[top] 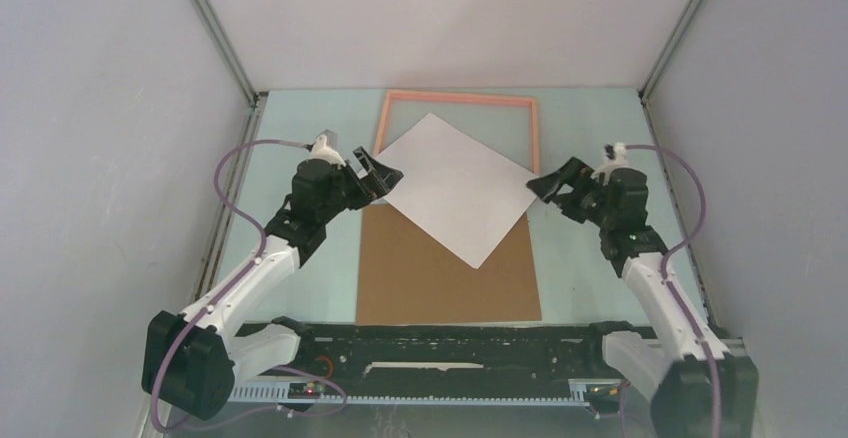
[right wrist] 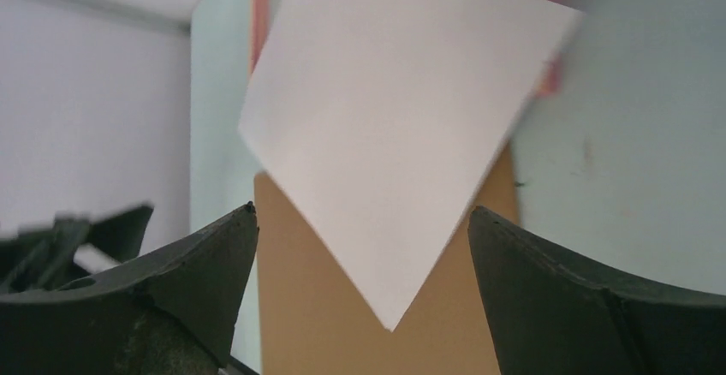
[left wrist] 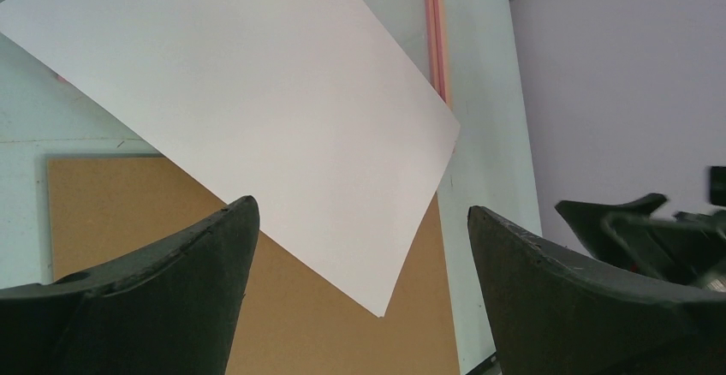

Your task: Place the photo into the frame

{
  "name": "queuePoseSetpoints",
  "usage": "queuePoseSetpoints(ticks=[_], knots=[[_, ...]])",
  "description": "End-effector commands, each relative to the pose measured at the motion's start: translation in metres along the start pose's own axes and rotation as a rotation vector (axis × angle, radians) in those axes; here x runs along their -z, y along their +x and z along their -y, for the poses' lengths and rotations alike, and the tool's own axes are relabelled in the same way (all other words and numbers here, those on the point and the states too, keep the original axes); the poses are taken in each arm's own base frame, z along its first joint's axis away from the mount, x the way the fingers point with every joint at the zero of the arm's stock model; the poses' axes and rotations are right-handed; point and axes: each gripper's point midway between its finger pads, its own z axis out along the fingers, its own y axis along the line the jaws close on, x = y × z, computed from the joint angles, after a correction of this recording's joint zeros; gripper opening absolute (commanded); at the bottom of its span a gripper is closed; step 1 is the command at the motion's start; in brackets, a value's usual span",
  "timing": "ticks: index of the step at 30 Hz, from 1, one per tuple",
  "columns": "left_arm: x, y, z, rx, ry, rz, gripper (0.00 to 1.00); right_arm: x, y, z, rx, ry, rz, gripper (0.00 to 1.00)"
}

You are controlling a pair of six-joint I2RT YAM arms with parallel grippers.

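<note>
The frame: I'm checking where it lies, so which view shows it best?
Top external: the frame shows its far edge and both sides; the photo covers its middle. The left wrist view catches little but a pink strip; the right wrist view, two blurred pieces.

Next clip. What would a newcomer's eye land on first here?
The photo stands out most: white back up, turned like a diamond at mid-table, lying across the near part of the salmon-pink frame and the far part of the brown backing board. The left tool and right tool, both open and empty, flank its side corners.
</note>
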Motion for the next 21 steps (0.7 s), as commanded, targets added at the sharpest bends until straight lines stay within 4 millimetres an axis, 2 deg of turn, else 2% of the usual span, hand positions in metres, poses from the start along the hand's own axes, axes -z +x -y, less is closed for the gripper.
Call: queuePoseSetpoints(ticks=[1,5,8,13,16,21], knots=[[0.003,-0.028,0.021,-0.016,0.046,0.076,1.00,-0.025,0.001,0.036,-0.428,-0.024,-0.005,0.97],[-0.001,-0.045,0.035,-0.031,0.065,0.106,1.00,-0.058,-0.001,0.046,-0.461,-0.113,-0.030,0.72],[-0.006,-0.050,0.039,-0.030,0.072,0.113,1.00,-0.079,0.007,0.072,-0.553,-0.099,-0.049,0.67],[-0.015,-0.050,0.042,-0.010,0.092,0.109,1.00,-0.100,0.013,0.094,-0.652,-0.133,-0.040,0.60],[-0.019,-0.051,0.042,-0.003,0.099,0.109,1.00,-0.105,0.005,0.093,-0.683,-0.208,-0.022,0.53],[-0.023,-0.050,0.043,0.010,0.107,0.108,1.00,-0.112,0.008,0.099,-0.714,-0.193,-0.045,0.49]])
